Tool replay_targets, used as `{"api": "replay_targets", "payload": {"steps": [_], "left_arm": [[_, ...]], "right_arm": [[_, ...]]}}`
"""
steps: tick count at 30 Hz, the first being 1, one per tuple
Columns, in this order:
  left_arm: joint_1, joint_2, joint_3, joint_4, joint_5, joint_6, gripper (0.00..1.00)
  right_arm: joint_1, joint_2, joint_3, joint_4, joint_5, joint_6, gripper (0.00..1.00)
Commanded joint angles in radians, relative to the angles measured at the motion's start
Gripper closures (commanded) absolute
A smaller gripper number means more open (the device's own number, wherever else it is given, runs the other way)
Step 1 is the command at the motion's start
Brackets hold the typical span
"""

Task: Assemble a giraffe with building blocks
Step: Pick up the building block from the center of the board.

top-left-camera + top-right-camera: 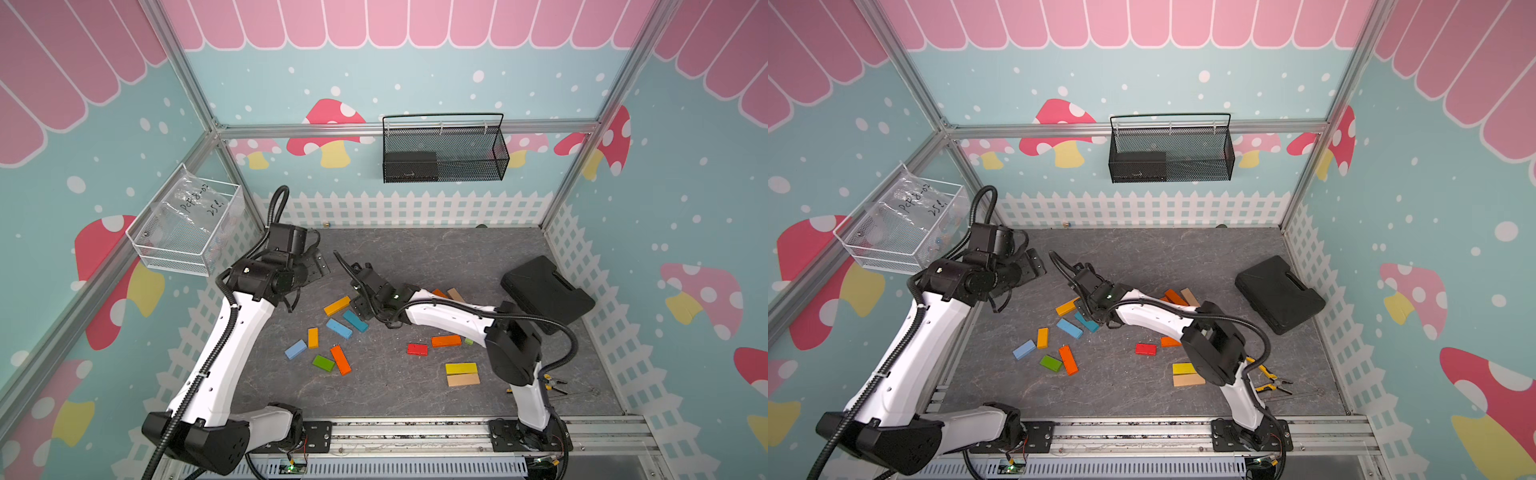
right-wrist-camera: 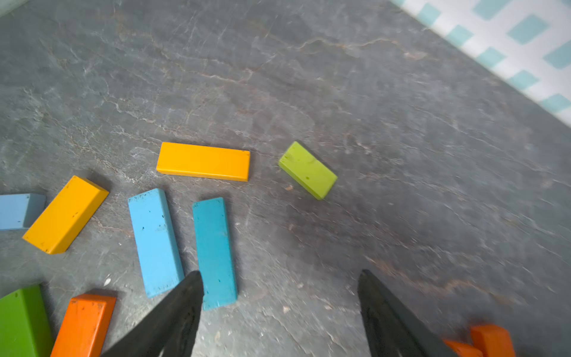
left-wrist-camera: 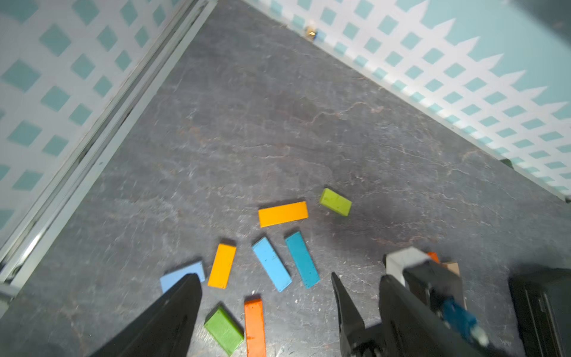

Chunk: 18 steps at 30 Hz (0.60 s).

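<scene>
Wide and empty, left jaws and right jaws hang near blocks [image 2: 202, 160], bare mat [image 2: 401, 123] reaching fence [image 2: 509, 40]

- A clear plastic bag [image 1: 194, 204] lying in the white wire basket [image 1: 174, 253] on the side wall carries black handwriting, seen in both top views: it reads roughly "PCF8-02".
- Below that, "25" and one more unclear character.
- No other writing is legible.
</scene>
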Motion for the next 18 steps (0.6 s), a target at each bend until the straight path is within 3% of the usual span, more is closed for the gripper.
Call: {"api": "replay_targets", "payload": {"steps": [1, 7, 14, 18], "left_arm": [[0.036, -0.063, -0.049, 0.044, 0.049, -0.043, 0.08], [0.093, -0.131, -0.106, 0.035, 0.112, -0.027, 0.08], [0.129, -0.146, -0.130, 0.035, 0.146, -0.011, 0.08], [0.134, -0.150, -0.140, 0.035, 0.145, -0.007, 0.08]], "right_arm": [[0.006, 0.130, 0.168, -0.183, -0.027, -0.017, 0.23], [0.025, 0.307, 0.395, -0.303, -0.065, -0.033, 0.21], [0.025, 0.394, 0.488, -0.358, -0.090, -0.023, 0.18], [0.025, 0.422, 0.509, -0.373, -0.095, -0.019, 0.21]]}}
